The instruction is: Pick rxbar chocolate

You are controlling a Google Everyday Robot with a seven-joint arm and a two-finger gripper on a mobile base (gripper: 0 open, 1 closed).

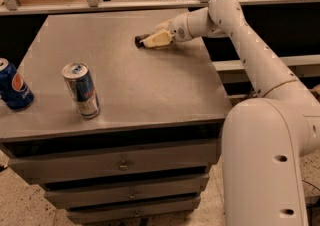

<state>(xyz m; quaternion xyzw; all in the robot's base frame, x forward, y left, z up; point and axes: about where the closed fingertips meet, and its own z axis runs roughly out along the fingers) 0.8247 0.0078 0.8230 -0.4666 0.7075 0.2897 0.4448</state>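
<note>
The rxbar chocolate (138, 40) shows only as a small dark end on the grey table top (125, 85), at the far middle-right. Most of it is hidden by my gripper. My gripper (149, 40) lies low on the table right over the bar, reaching in from the right, with the white arm (235, 25) arching behind it. Its tip touches or covers the bar.
A silver-blue can (80, 90) stands upright at the front left of the table. A blue Pepsi can (14, 84) stands at the left edge. Drawers (120, 165) are below the table top. A rail and shelving run along the back.
</note>
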